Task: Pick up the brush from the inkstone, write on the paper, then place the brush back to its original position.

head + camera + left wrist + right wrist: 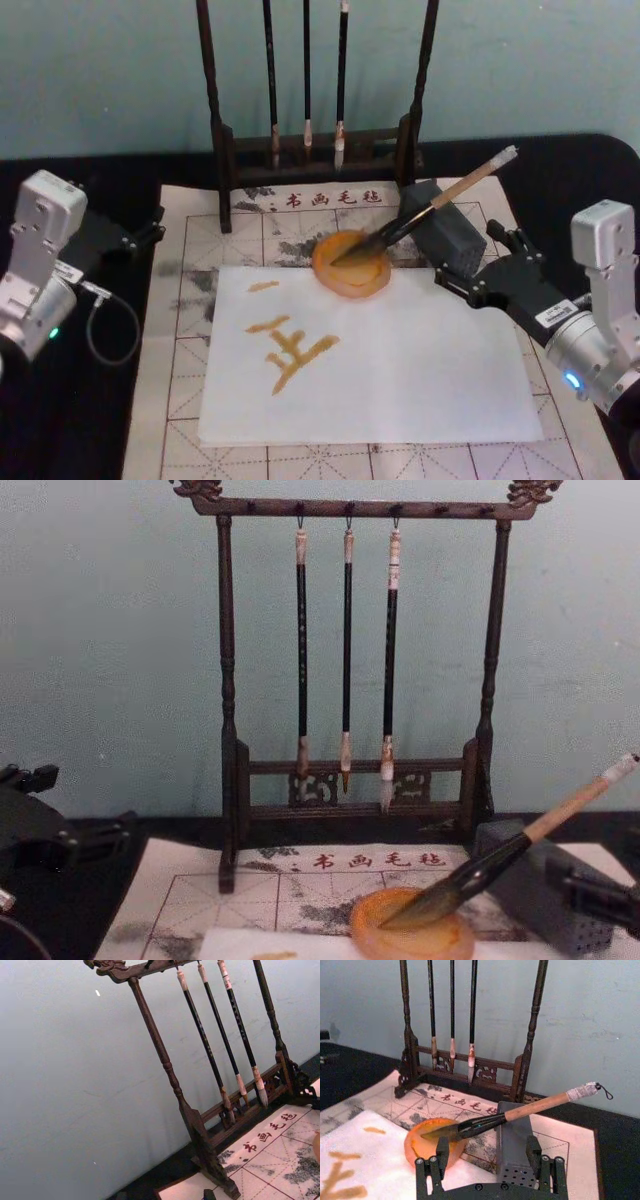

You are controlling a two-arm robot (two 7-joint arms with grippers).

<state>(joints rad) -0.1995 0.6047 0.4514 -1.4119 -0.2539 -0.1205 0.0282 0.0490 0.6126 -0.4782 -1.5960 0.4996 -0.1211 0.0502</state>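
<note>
With amber strokes already on the paper (pixel 400 370) and the brush (pixel 440 205) lying with its dark bristles in the orange inkstone (pixel 350 265) and its tan handle propped across the grey block (pixel 450 240), I judge the writing done and the return made, so what remains for me is to clear the right gripper (pixel 478 268) cleanly. From the right wrist view its fingers (pixel 441 1152) stand spread wide, one to either side of the grey block and below the handle, holding nothing and touching nothing that I can see. To do this well I would draw the arm straight back toward the robot and low, fingers kept apart, so that neither tip catches the handle, which slopes up over the block to its white cap, or nudges the inkstone sitting at the far edge of the paper on the cream grid mat (pixel 200 250). The left gripper (pixel 140 235) is parked at the mat's left edge, aimed at the brush rack (pixel 200 1125) with its three thin hanging brushes; its fingers stand wide open.
</note>
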